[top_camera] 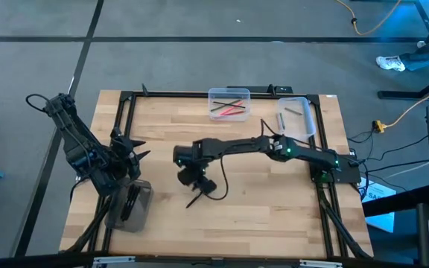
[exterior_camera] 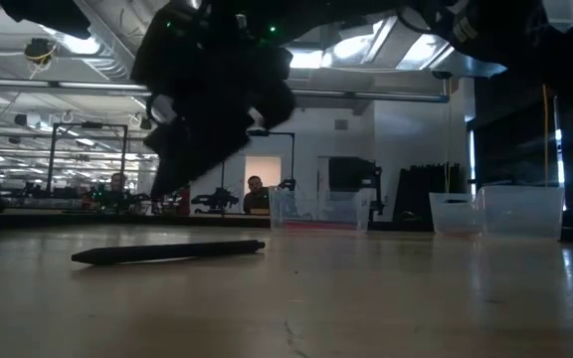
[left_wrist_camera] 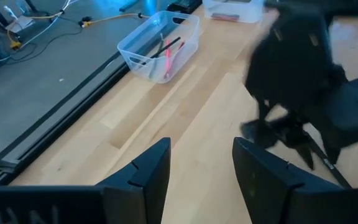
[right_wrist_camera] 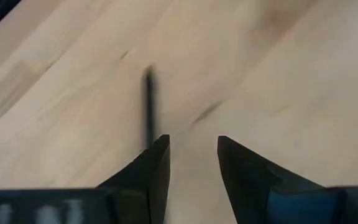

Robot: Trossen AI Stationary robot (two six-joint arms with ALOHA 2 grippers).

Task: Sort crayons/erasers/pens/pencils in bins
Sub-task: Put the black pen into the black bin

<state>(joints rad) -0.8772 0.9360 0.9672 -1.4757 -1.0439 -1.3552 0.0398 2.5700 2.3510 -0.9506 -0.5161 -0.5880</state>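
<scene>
A black pen (top_camera: 199, 196) lies flat on the wooden table near the middle; it also shows in the low view (exterior_camera: 167, 252) and the right wrist view (right_wrist_camera: 148, 109). My right gripper (top_camera: 198, 182) is open and hovers just above the pen (exterior_camera: 172, 174), which lies past one fingertip (right_wrist_camera: 191, 155). My left gripper (top_camera: 134, 150) is open and empty at the table's left (left_wrist_camera: 201, 162). A smoky dark bin (top_camera: 129, 205) stands at the near left. Two clear bins stand at the far edge, one (top_camera: 229, 103) holding red and dark sticks, one (top_camera: 296, 115) holding grey pieces.
Bare wood lies between the pen and the bins. A black frame (top_camera: 125, 119) runs along the table's edges. The right arm (top_camera: 274, 147) stretches across the table's middle. Cables lie on the floor (top_camera: 393, 119) beyond the table's right side. People show far off in the room (exterior_camera: 255, 191).
</scene>
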